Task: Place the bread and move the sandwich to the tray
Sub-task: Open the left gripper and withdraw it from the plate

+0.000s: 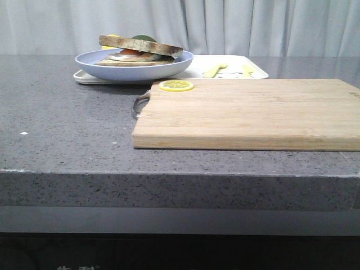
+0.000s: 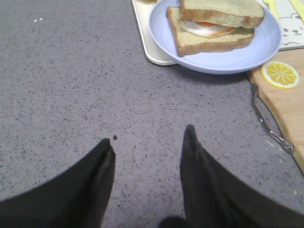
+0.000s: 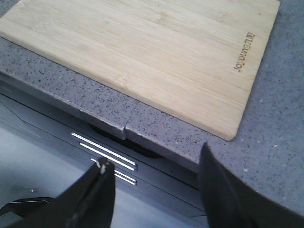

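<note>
Both hands hang spread and empty, left hand [image 2: 149,142] apart from the sandwich [image 2: 216,23].

Pale-blue plate [image 1: 135,63], white tray [image 1: 236,70], light wooden cutting board [image 1: 253,112], grey speckled counter [image 1: 67,129].

The right gripper [image 3: 154,183] hangs with its two dark fingers [image 3: 97,190] spread apart, nothing between them. Beyond them runs the front edge of the grey speckled bench [image 3: 280,118], and over that edge a dark panel [image 3: 71,137] drops away, with pale metal strips [image 3: 104,152] set into it. A seam cuts the bench lip just by the strips. On the bench lies the light wooden cutting board [image 3: 147,52], flat, a lemon slice at its far end, one corner close to the edge. A burned-in brand mark [image 3: 243,52] runs along its short side, too small to read.
</note>
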